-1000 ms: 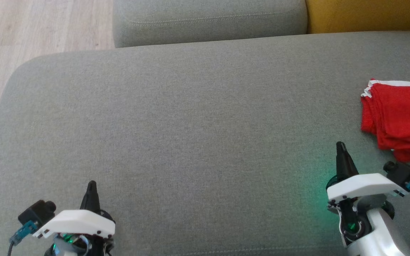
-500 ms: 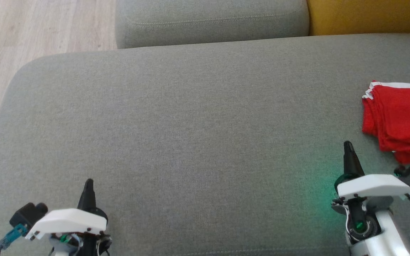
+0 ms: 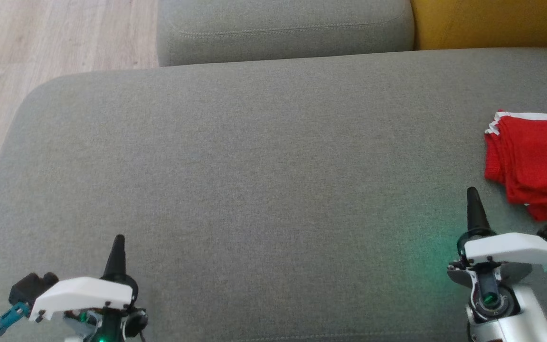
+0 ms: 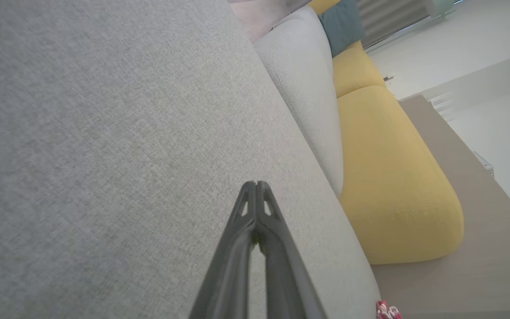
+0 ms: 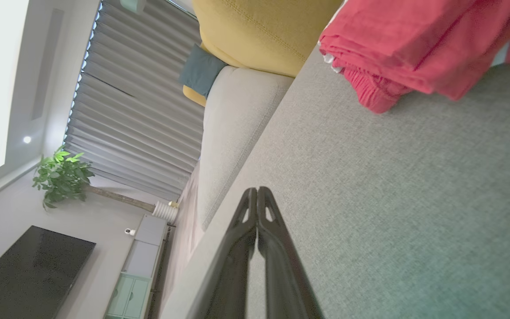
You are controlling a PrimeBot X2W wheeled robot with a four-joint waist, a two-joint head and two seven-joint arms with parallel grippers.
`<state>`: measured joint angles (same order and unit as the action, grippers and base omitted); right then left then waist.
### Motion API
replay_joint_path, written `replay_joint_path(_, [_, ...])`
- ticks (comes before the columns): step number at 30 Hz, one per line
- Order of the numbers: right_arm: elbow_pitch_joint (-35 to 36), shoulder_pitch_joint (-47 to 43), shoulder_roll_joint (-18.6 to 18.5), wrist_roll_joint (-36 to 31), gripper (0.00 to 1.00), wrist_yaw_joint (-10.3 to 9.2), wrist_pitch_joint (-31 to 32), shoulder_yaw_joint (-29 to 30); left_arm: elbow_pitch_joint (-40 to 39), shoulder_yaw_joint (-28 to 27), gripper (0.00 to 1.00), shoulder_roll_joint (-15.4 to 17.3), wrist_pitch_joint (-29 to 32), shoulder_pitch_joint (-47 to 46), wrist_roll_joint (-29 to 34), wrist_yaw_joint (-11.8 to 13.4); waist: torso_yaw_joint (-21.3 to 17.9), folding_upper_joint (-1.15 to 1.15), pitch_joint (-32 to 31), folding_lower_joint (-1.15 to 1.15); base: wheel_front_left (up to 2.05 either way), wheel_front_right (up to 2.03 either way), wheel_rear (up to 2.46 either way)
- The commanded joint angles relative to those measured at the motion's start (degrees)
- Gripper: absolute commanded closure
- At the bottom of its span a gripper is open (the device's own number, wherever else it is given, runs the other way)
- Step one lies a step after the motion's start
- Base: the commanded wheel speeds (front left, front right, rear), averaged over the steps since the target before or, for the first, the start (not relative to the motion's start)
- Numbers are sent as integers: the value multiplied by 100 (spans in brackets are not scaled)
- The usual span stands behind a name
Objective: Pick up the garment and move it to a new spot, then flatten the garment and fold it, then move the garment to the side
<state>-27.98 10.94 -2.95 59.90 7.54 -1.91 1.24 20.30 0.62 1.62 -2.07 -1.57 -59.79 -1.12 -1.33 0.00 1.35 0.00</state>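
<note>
The garment [image 3: 537,161] is red with white trim, folded into a stack at the right edge of the grey sofa seat [image 3: 264,161]; the right wrist view shows the garment [image 5: 414,48] at its upper right. My right gripper [image 3: 472,192] is shut and empty, hovering just left of and nearer than the stack, not touching it. In the right wrist view its fingers [image 5: 257,191] are pressed together over bare cushion. My left gripper [image 3: 118,239] is shut and empty at the lower left; the left wrist view shows its closed tips [image 4: 255,185] above the seat.
A grey back cushion [image 3: 283,28] and a yellow cushion [image 3: 492,21] line the far side. Wooden floor [image 3: 41,52] lies beyond the seat's left edge. The right wrist view shows curtains, a plant [image 5: 60,177] and a dark screen [image 5: 25,270].
Both grippers have risen a little, the right one also shifting right. The picture has shifted slightly down and right. The garment lies unchanged.
</note>
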Motion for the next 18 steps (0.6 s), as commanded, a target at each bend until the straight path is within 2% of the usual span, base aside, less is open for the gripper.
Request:
replay_joint_path(1, [267,82,-19,163,100,-3,36,-21,-236,-196,100,83,37,-331,-150,-74,4,0,-3,0,0,0,0])
replay_joint_path(18, [686,-125,-9,1300,100,-4,335,183,-380,-388,100,99,341,-380,-1296,-283,52,0,-45,0,0,0,0])
